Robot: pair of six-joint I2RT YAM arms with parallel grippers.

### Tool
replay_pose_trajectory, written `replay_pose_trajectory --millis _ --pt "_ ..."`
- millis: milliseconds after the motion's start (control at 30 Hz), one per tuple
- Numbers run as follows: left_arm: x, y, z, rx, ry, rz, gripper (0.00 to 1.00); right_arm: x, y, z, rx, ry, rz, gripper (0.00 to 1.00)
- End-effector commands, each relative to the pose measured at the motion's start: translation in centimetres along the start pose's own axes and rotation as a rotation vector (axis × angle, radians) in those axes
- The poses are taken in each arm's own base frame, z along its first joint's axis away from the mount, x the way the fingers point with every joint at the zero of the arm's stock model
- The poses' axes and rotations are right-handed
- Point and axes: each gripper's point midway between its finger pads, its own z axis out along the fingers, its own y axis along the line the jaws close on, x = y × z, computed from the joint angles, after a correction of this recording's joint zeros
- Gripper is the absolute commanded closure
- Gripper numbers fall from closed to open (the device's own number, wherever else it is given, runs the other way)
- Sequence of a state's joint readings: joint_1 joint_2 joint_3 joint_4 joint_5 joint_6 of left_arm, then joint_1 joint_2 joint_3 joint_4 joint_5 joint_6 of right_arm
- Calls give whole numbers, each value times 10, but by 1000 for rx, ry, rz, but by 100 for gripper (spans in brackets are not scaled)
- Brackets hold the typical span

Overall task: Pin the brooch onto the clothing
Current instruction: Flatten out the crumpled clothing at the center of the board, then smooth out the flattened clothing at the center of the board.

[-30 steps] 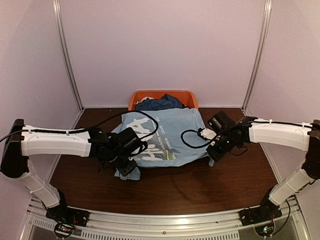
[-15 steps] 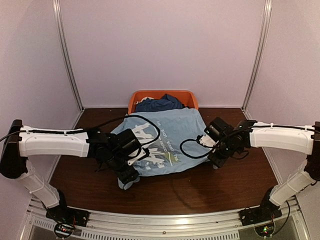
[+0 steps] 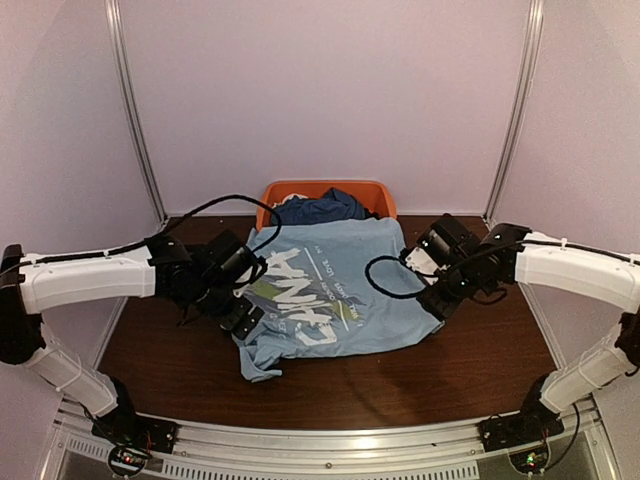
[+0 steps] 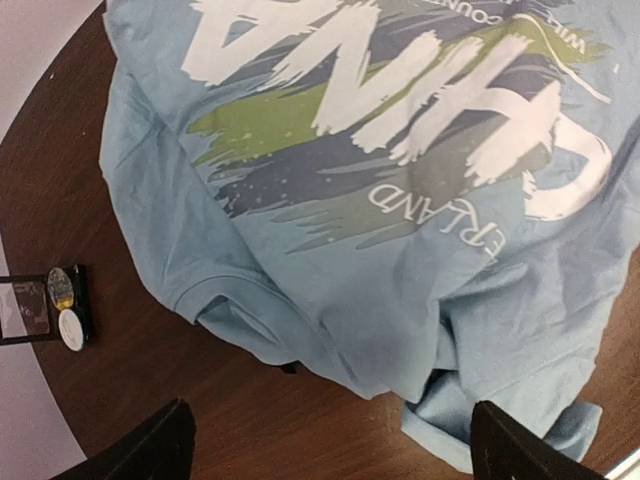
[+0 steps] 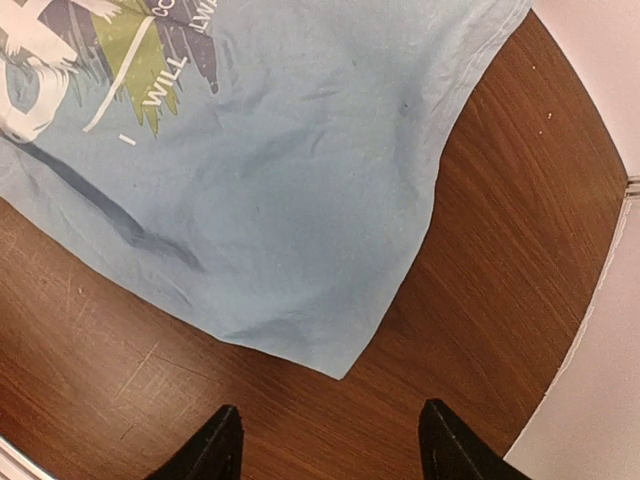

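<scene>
Comparing with a second ago: see left claw [image 3: 240, 318] and right claw [image 3: 432, 300] both let go and opened up, shirt [image 3: 330, 300] dropped flatter across the bench [image 3: 450, 370].

Top view: find shirt print-up mid-bench, its far side near orange bin [image 3: 285, 190] at the far edge, with dark blue garment [image 3: 320, 207] inside. Place left claw over shirt's left side, right claw at its right edge.

Left wrist: see fingers [image 4: 150, 450] spread wide, holding nothing, hovering above shirt's lower folds. Spot brooch [image 4: 60, 288], dull gold disc, on small black case [image 4: 30, 308] by the bench edge, apart from shirt, with pale round piece [image 4: 70, 328] just beside it.

Right wrist: see fingers [image 5: 215, 445] parted, nothing between, over bare wood just off shirt's corner.
</scene>
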State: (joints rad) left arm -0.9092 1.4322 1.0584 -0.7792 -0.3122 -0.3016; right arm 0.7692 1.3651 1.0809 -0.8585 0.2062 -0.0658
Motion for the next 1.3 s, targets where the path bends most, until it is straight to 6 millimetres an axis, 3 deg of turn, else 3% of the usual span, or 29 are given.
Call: replay_pose_trajectory --millis 0,267,467,600,767,933,1267 --pt "-6 28 4 -89 -24 -195 2 -21 -16 16 62 -11 96 38" --pt "27 43 17 -137 31 -412 2 -37 -35 79 -18 -11 363 51" --pt "57 43 29 -158 93 -474 2 -57 -30 98 -62 -49 405 57" --pt "67 40 39 -152 122 -492 2 -68 -24 113 -93 -59 425 63" --pt "67 45 52 -175 142 -519 2 -70 -13 136 -141 -31 446 75" --pt "55 51 60 -166 112 -553 2 -60 -16 153 -142 -7 502 81" --pt "33 45 84 -150 130 -527 3 -25 -51 163 -79 42 667 81"
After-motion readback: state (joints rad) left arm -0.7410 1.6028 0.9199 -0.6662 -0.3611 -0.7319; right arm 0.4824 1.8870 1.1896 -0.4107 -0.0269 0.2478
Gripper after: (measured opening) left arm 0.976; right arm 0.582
